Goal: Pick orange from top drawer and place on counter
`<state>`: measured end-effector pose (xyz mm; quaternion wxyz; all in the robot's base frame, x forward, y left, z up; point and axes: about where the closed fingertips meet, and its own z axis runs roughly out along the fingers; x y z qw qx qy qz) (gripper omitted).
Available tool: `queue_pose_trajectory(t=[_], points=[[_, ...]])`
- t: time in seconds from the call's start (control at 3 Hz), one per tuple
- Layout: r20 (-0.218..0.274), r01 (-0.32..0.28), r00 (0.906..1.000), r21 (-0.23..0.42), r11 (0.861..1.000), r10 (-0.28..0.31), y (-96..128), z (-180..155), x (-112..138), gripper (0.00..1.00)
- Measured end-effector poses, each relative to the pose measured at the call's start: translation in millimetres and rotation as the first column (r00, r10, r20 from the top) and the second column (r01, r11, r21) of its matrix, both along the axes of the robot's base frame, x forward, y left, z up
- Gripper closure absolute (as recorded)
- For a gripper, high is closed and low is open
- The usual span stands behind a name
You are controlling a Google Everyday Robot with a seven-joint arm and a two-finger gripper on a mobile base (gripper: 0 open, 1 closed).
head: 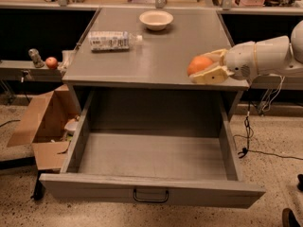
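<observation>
The orange (199, 64) is round and bright, held between the cream fingers of my gripper (204, 67) at the front right of the grey counter (156, 56). The gripper is shut on it, low over the counter near its front edge; I cannot tell whether the fruit touches the surface. The white arm reaches in from the right. The top drawer (151, 189) stands pulled fully open below, its inside bare, with a small dark handle (150, 196) at the centre of its front.
A white bowl (156, 19) and a plastic bottle lying on its side (112, 40) are on the counter's back half. A small reddish fruit (51, 62) sits on a side ledge at the left. An open cardboard box (42, 126) stands on the floor at the left.
</observation>
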<state>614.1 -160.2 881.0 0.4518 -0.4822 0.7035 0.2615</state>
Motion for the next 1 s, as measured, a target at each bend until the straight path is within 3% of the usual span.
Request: queue_pose_trajectory(t=[0.67,1.0], points=[[0.001,0.174,0.9847,0.070,0.982,-0.174,-27,-1,97,1.00],[-0.016,0.216,0.9764,0.059,0.975,-0.215,-32,-8,133,1.00]])
